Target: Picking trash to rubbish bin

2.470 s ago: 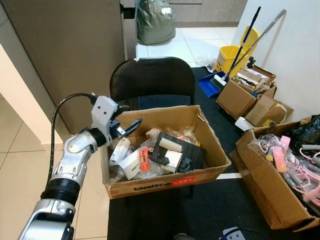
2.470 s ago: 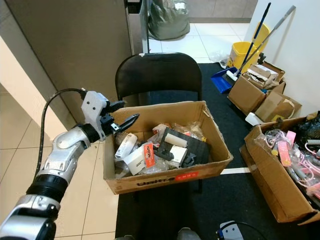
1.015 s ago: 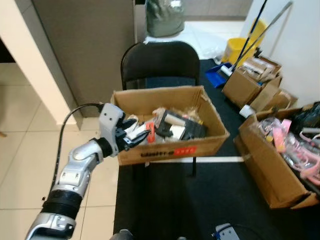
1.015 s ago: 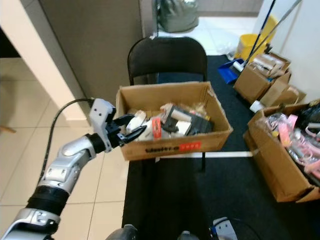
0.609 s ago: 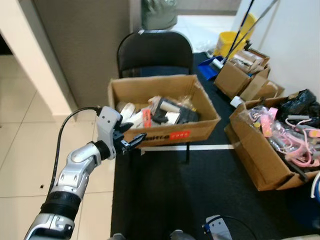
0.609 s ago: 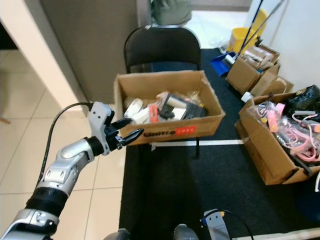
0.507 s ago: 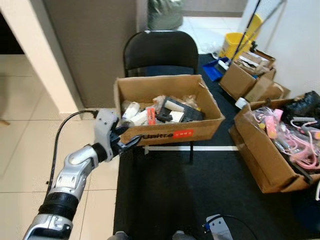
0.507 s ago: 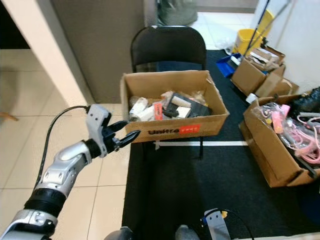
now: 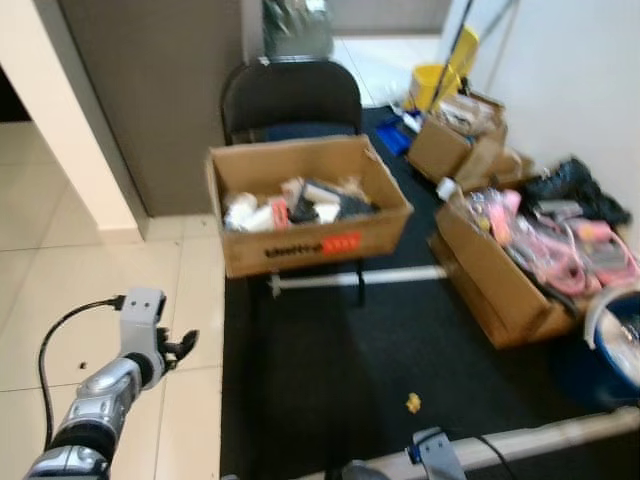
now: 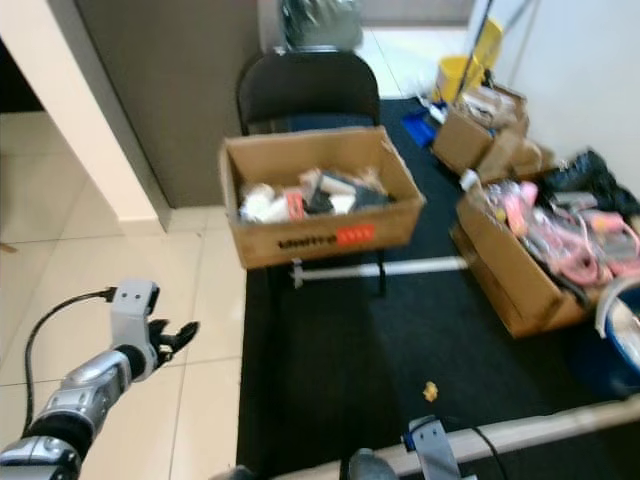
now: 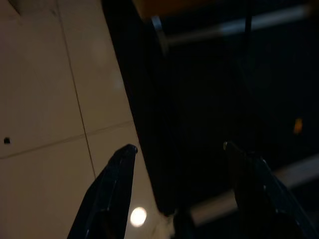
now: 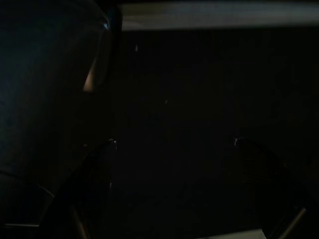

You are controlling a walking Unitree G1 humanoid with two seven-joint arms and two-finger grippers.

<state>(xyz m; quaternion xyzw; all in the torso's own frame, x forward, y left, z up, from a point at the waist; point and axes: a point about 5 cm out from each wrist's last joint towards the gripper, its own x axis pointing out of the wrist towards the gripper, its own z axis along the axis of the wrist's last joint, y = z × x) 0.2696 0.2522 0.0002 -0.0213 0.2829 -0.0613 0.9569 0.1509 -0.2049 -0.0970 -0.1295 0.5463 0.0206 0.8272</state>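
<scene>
- Tiled floor [image 9: 60,290] fills the left of the frame, a black mat [image 9: 330,350] the middle.
- A small yellowish scrap [image 9: 412,403] lies on the mat at lower centre, well apart from the box [image 9: 300,215] on the chair (probably the trash meant).
- It looks light, crumpled and soft; pinch it across its middle.
- Left gripper [image 11: 177,147] hangs low at lower left, jaws wide open, empty.
- Right gripper [image 12: 172,142] is open too, in shade.
</scene>
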